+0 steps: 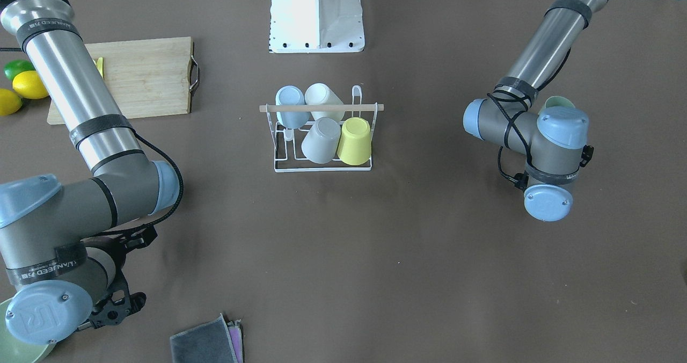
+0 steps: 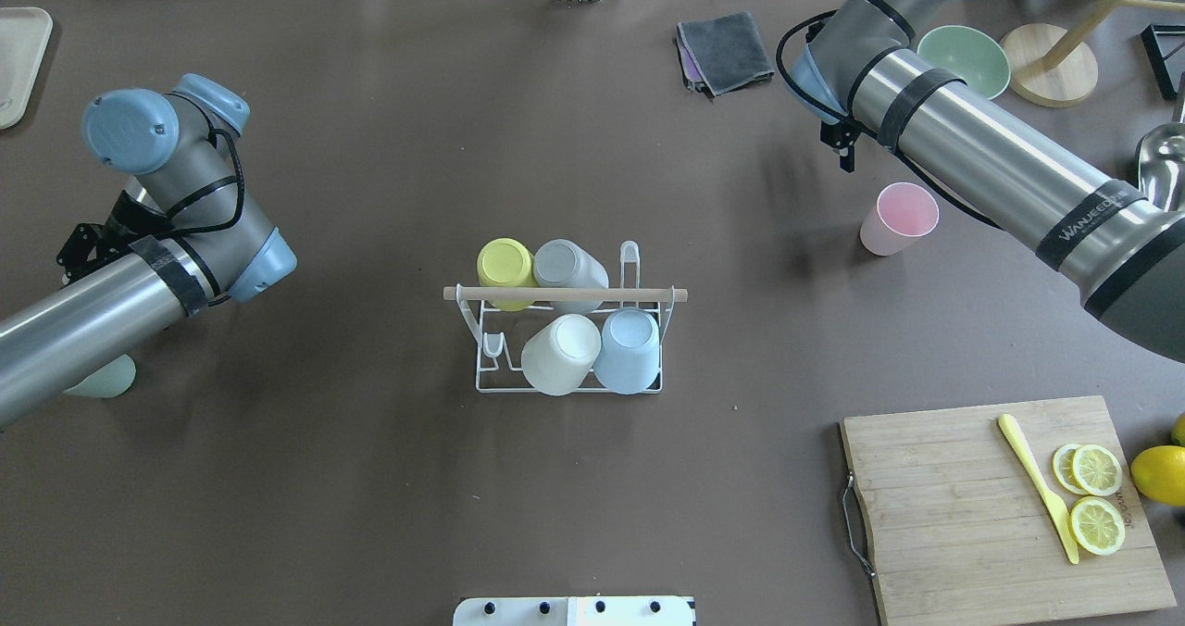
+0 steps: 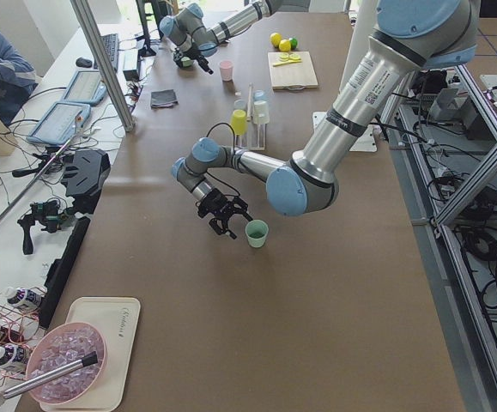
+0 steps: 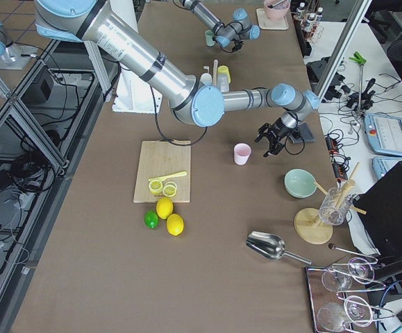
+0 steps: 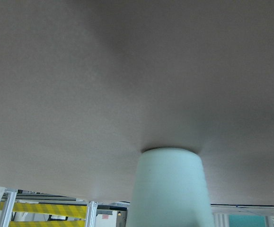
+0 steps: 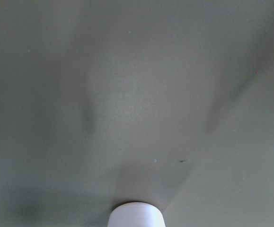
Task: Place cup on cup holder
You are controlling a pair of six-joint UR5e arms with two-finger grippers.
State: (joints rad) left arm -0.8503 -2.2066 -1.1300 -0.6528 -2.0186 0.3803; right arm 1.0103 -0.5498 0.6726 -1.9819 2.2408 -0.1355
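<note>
The white wire cup holder [image 2: 481, 367] with a wooden rod handle [image 2: 565, 294] stands mid-table and holds yellow [image 2: 505, 269], grey [image 2: 565, 269], white [image 2: 560, 353] and blue [image 2: 628, 348] cups upside down. A mint cup [image 3: 256, 233] stands upright on the table, partly under my left arm [image 2: 102, 378]. My left gripper [image 3: 225, 225] is open and empty just beside it. The cup fills the bottom of the left wrist view [image 5: 170, 189]. A pink cup [image 2: 898, 219] stands upright at the right. My right gripper [image 1: 121, 304] is open and empty, a short way beyond it [image 4: 271, 142].
A wooden cutting board [image 2: 963, 515] with lemon slices and a yellow knife lies at the near right, with lemons [image 2: 1157, 473] beside it. A green bowl [image 2: 963, 59], folded grey cloths [image 2: 727, 50], a wooden stand [image 2: 1051, 75] and a metal scoop [image 2: 1162, 158] are at the far right.
</note>
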